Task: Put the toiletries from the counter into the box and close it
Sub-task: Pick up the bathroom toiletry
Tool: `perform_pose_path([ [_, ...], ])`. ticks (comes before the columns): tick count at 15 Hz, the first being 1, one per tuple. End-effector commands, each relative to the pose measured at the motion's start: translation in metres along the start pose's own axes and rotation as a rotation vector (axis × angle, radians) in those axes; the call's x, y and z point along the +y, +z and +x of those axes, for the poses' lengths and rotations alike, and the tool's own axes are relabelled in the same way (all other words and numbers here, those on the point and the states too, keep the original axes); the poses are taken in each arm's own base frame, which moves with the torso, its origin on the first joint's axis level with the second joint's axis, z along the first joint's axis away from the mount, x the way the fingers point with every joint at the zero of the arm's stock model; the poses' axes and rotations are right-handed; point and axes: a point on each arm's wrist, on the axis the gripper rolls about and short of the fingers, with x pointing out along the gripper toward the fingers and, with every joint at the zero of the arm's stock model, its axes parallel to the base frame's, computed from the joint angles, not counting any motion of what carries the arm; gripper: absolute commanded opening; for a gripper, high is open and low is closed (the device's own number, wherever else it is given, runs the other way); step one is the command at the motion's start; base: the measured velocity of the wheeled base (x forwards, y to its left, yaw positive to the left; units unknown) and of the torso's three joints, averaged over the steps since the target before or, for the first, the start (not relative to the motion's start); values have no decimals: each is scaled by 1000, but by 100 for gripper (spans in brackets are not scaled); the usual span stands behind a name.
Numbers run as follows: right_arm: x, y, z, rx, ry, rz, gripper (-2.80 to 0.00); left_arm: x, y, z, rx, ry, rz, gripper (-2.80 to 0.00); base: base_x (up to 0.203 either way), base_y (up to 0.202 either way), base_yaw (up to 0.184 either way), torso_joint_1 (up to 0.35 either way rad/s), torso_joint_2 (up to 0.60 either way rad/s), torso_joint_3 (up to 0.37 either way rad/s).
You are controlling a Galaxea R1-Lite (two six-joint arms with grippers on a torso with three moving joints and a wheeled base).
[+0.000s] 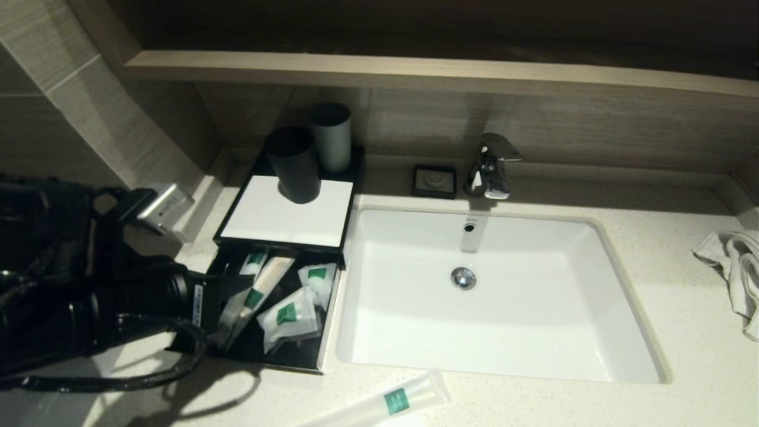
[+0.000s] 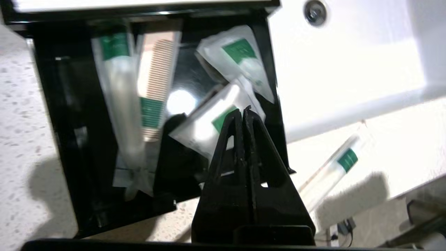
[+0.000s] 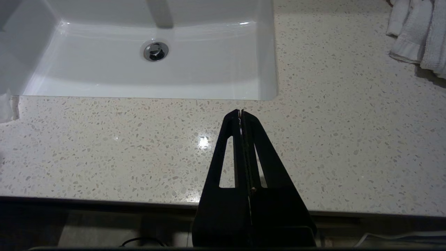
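Toiletries [image 2: 223, 122] lie beneath the closed, empty left pincer [image 2: 243, 113].

Left of the basin [image 1: 533, 332], the box [image 1: 284, 219] carries two cups [image 1: 308, 154] on top; four packets [image 1: 290, 314] lie in its open drawer [image 1: 296, 356]. One tube [image 1: 391, 403] lies on the counter [image 1: 682, 296] in front.

The box [image 1: 284, 216] is low, black and rectangular, topped by a white flat panel, and sits on the pale speckled bench [image 1: 682, 367] just left of the white basin. Its shallow black drawer [image 1: 296, 356] is pulled open toward the bench's front edge. Inside lie clear packets with green labels: a slim tube [image 2: 120, 101], a packaged comb [image 2: 156, 80] and two small pouches [image 2: 240, 55]. One more long tube [image 1: 388, 402] lies on the bench in front of the basin, outside the drawer.
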Motion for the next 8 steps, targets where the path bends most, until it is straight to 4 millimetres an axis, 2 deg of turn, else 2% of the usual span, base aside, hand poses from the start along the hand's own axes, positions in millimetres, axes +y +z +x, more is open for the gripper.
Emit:
perform_pose_path([
  [1,0,0,0,-1,0,0,-280,-10,-10,-1,30,-51,49,-280,0,0,0,0,0,0],
  [4,0,0,0,0,0,0,-280,-12,-20,0,63,-67,114,-280,0,0,0,0,0,0],
  [8,0,0,0,0,0,0,-280,-22,-24,-2,70,-121,175,-280,0,0,0,0,0,0],
])
